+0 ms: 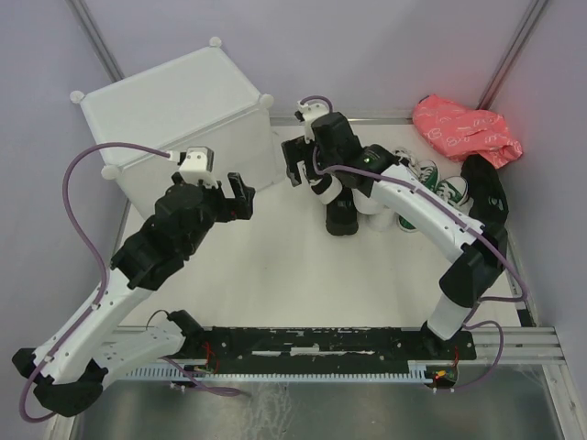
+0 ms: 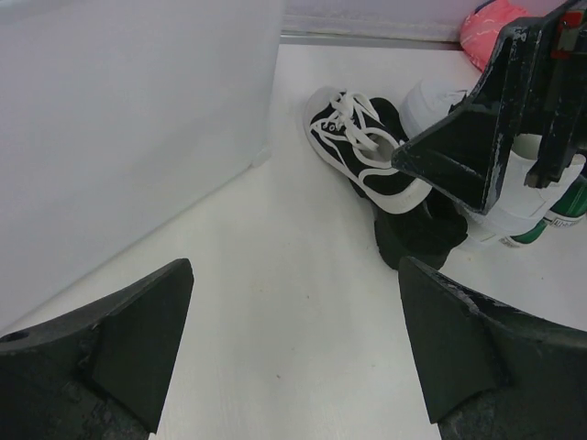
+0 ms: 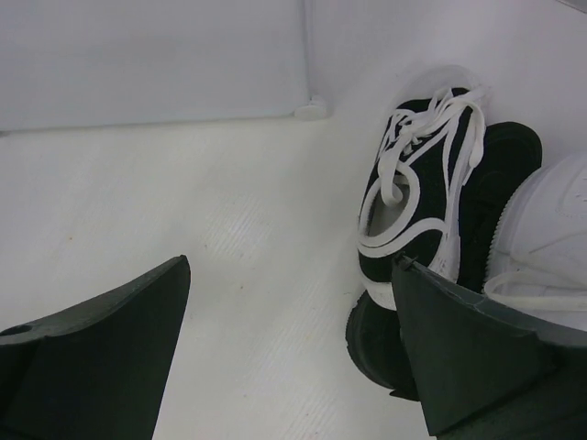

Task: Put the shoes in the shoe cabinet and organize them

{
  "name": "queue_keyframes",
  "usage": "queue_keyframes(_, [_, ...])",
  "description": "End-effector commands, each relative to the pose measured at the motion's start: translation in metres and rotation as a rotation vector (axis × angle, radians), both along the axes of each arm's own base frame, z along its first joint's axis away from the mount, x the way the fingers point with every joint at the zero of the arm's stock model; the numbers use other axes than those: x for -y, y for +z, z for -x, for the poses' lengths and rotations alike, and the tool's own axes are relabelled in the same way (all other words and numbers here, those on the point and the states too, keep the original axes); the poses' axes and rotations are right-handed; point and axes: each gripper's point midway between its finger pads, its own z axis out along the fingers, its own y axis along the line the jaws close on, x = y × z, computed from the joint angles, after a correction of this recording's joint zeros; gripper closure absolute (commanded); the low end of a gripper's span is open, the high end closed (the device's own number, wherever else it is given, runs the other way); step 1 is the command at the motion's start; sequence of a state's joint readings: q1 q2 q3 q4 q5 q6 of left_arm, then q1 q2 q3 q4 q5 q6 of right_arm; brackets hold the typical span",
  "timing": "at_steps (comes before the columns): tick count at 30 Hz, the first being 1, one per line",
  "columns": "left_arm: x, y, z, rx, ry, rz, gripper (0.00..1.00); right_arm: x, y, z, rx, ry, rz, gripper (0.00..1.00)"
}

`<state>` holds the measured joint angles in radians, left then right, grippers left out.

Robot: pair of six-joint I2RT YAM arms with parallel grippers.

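Right gripper (image 3: 292, 275), jaws wide apart and empty, hovers over the table (image 3: 229, 238), with the black laced sneaker (image 3: 413, 211) to its right. A sound grasp probably calls for shifting that way and pinching the collar, clear of the laces. The arm reaches far forward, wrist tipped down. Left gripper (image 2: 293, 270), likewise spread, hangs near the shoe cabinet (image 1: 174, 110), which stands at the table's 10 o'clock.

Robot lab cell: plain grey partitions (image 1: 367, 46), metal frame posts (image 1: 96, 41), white tabletop (image 1: 275, 275).
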<state>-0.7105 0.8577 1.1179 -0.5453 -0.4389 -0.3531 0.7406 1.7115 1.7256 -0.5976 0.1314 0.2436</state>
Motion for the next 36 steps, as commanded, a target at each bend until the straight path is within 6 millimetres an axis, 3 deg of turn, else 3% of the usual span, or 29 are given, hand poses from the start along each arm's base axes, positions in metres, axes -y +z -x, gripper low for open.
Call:
queue_keyframes(1, [-0.002,0.018,0.001,0.073,-0.020,0.004,0.01,-0.007,0.010,-0.014,0.009,0.028,-0.084,0.01])
queue_keyframes(5, [-0.005,0.009,0.009,0.066,-0.025,0.025,0.01,-0.010,0.011,-0.035,0.008,0.086,-0.211,0.01])
queue_keyframes(10, [-0.013,0.010,0.025,0.080,-0.047,0.054,0.01,-0.035,0.019,-0.070,-0.026,0.329,-0.536,0.01])
queue_keyframes(16, [-0.022,0.008,0.044,0.092,-0.072,0.093,0.01,-0.063,-0.018,-0.112,-0.042,0.439,-0.590,0.01])
queue_keyframes(18, [-0.025,0.005,0.047,0.089,-0.069,0.090,0.01,-0.072,-0.022,-0.120,-0.032,0.455,-0.636,0.01])
queue_keyframes(36, [-0.033,-0.019,0.048,0.054,-0.040,0.050,0.01,-0.090,-0.033,-0.146,0.100,0.511,-0.773,0.01])
